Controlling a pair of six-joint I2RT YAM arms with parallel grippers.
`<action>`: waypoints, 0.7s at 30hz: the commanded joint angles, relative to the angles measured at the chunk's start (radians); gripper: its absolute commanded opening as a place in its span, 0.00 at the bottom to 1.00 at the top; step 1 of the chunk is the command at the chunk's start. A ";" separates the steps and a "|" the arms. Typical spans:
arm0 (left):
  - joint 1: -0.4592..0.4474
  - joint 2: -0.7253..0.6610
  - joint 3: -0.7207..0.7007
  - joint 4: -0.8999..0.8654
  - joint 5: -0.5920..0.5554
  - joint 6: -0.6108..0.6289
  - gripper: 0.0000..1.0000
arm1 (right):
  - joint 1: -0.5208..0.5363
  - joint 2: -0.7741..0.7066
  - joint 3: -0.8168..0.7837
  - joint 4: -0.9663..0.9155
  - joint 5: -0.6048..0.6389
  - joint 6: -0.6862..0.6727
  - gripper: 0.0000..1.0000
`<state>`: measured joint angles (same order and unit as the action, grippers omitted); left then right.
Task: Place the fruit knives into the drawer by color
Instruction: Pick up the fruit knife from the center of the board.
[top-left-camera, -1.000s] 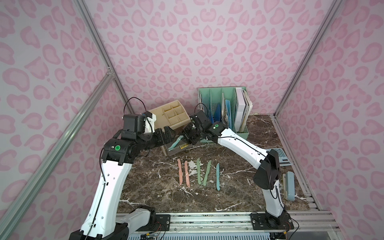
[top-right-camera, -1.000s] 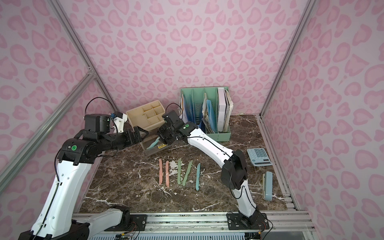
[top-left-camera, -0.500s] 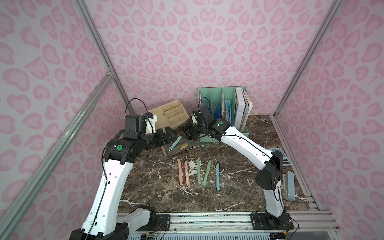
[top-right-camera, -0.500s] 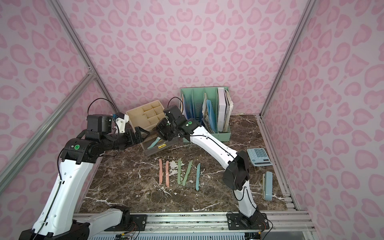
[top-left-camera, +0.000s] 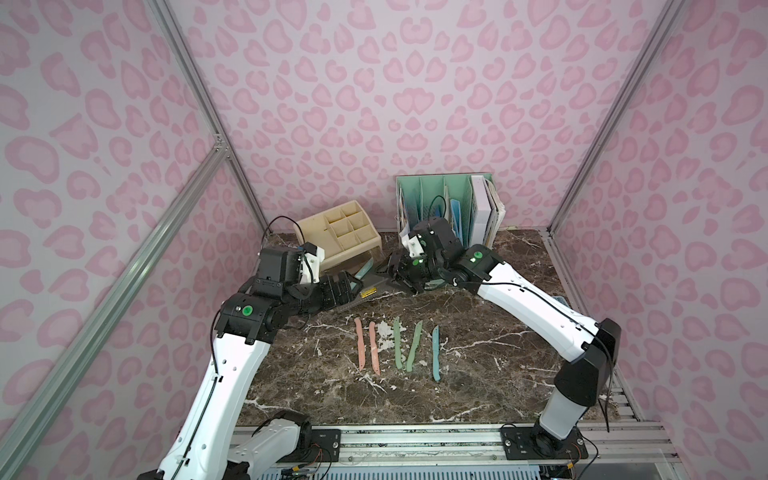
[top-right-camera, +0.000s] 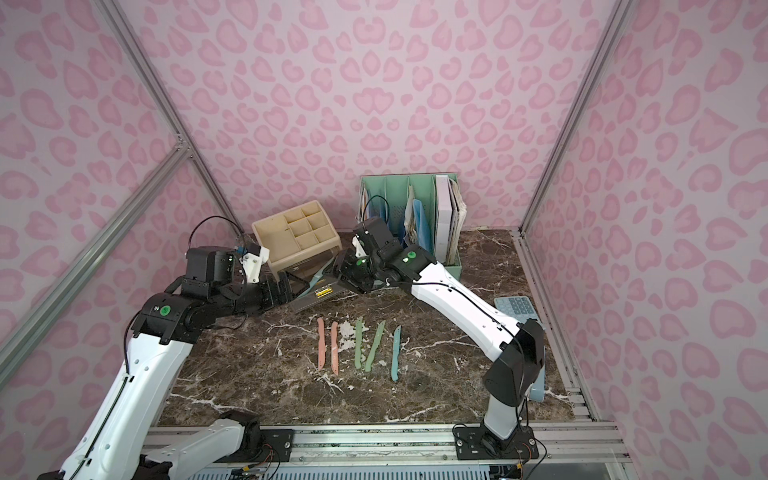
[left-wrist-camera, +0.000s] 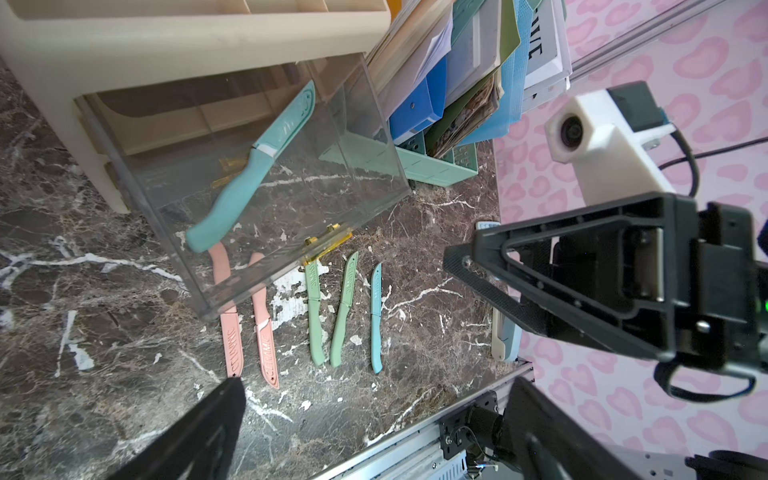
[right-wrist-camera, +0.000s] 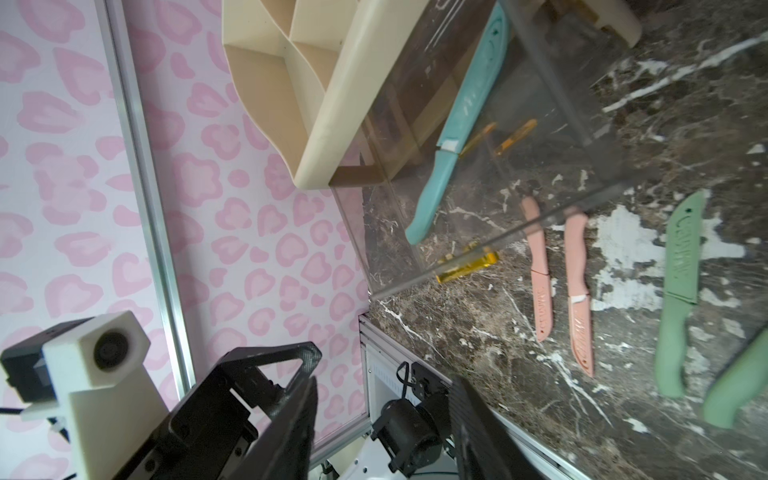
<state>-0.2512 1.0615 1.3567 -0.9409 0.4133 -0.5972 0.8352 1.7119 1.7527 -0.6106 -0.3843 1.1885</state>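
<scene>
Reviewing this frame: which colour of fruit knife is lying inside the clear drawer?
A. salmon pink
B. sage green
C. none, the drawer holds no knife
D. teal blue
D: a teal blue knife lies inside the clear drawer, while the pink knives and green knives lie out on the marble.

Pink leopard-print walls (top-left-camera: 374, 104) — aluminium-framed — enclose a dark brown marble tabletop (top-left-camera: 478, 374); even light.

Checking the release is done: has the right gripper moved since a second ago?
Yes. The right gripper has backed away from the clear drawer, toward the green file rack.
</scene>
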 joint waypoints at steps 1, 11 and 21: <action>-0.040 -0.014 -0.025 0.039 -0.004 -0.013 0.99 | -0.011 -0.072 -0.091 -0.025 0.024 -0.116 0.56; -0.189 -0.016 -0.108 0.085 -0.051 -0.044 0.99 | -0.022 -0.216 -0.345 -0.113 0.139 -0.284 0.59; -0.336 -0.008 -0.234 0.191 -0.106 -0.072 0.99 | -0.023 -0.253 -0.622 -0.058 0.213 -0.367 0.60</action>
<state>-0.5713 1.0595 1.1442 -0.8146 0.3447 -0.6533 0.8116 1.4647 1.1683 -0.6930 -0.2161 0.8654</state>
